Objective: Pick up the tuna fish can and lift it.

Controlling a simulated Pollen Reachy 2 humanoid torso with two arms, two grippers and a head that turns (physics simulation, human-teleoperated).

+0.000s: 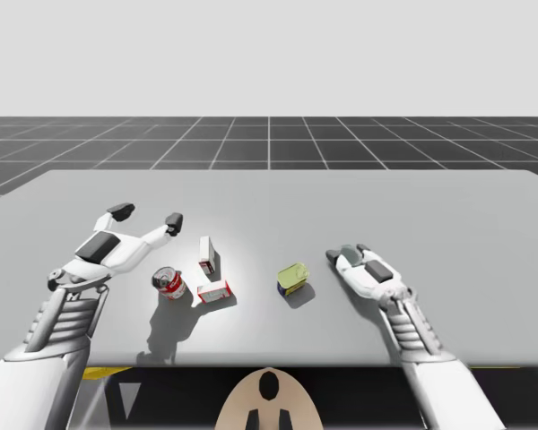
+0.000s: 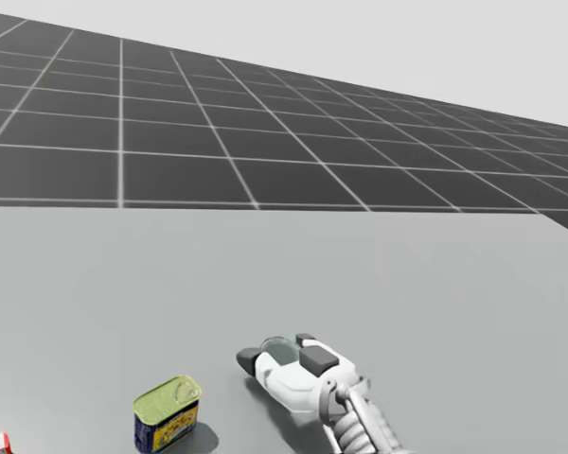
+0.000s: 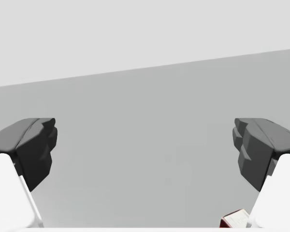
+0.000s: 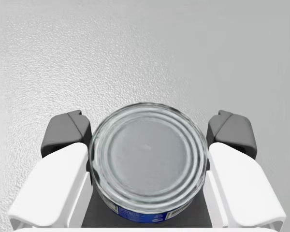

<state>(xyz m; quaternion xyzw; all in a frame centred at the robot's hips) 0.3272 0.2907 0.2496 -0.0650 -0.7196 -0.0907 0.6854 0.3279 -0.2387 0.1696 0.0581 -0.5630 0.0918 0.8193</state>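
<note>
Right wrist view: right gripper (image 4: 148, 131) clamped on the tuna fish can (image 4: 148, 159), one finger against each side, lid facing the camera. It's a flat can, so a side pinch across the diameter is the sensible hold: lid level, walls give the pads something to bear on. Contact looks good on both sides.

High view puts that gripper low over the table (image 1: 448, 215), right of centre. Can't tell whether the can has cleared the surface. My read: grasp done, lift is what's left. Straight up should do, nothing is crowding it.

Nearest neighbour is the blue rectangular can with the yellow top (image 1: 292, 279), on the robot's left of the gripper, near but apart. Further along that way are a flat white-and-red box (image 1: 214, 291), a red round can (image 1: 169, 283) just beside it, and an upright white-and-red box (image 1: 209, 255) behind them.

Left gripper (image 1: 147, 215) hovers beyond that cluster, fingers spread wide, holding nothing. Looks parked out of the way, not needed for this pick. Past it is the table's far edge, then the grid floor (image 1: 269, 139).
</note>
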